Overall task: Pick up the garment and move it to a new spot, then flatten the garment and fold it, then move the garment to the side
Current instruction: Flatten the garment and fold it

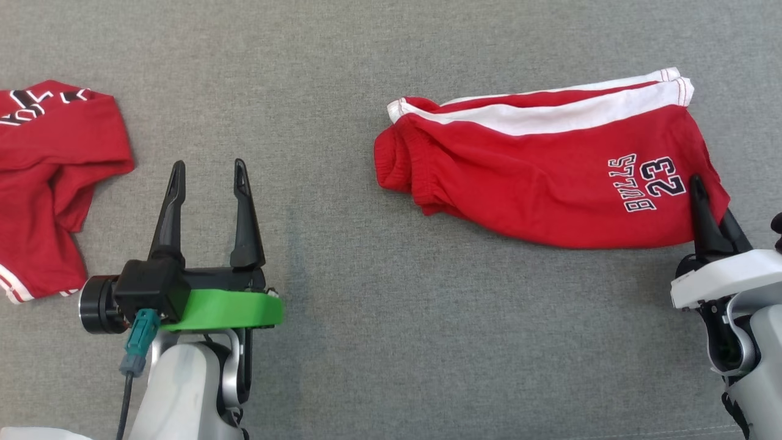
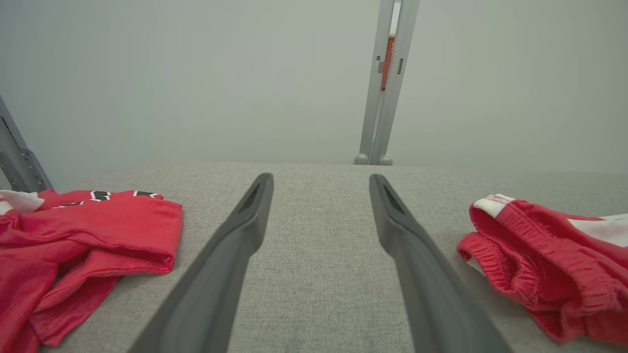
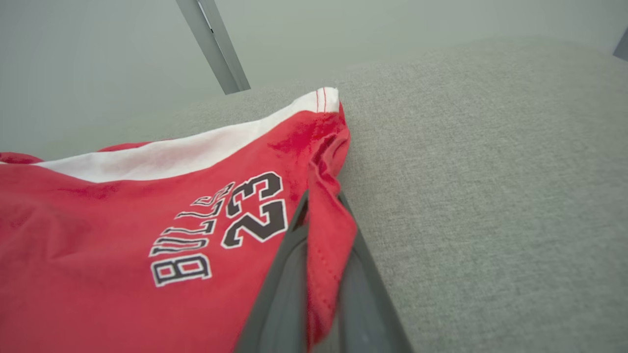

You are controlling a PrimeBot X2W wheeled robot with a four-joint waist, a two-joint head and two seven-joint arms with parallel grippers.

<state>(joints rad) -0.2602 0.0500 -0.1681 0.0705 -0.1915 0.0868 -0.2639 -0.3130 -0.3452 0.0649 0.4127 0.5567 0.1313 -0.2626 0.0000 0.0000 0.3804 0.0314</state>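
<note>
The garment (image 1: 537, 177) is a pair of red shorts with white side stripes and "BULLS 23" printed on one leg, lying on the right of the grey cloth surface. My right gripper (image 1: 708, 208) is shut on the leg hem beside the print. In the right wrist view a fold of the red hem (image 3: 326, 235) is pinched between the two dark fingers of the right gripper (image 3: 323, 196). My left gripper (image 1: 209, 165) stands open over bare cloth left of centre, holding nothing. In the left wrist view the left gripper (image 2: 321, 177) has the shorts' waistband (image 2: 549, 274) off to its right.
A second red garment (image 1: 49, 177) lies crumpled at the left edge, also in the left wrist view as a red garment (image 2: 83, 245). The grey cloth surface (image 1: 366, 305) runs between the two. A metal post (image 2: 385, 83) rises behind the far edge.
</note>
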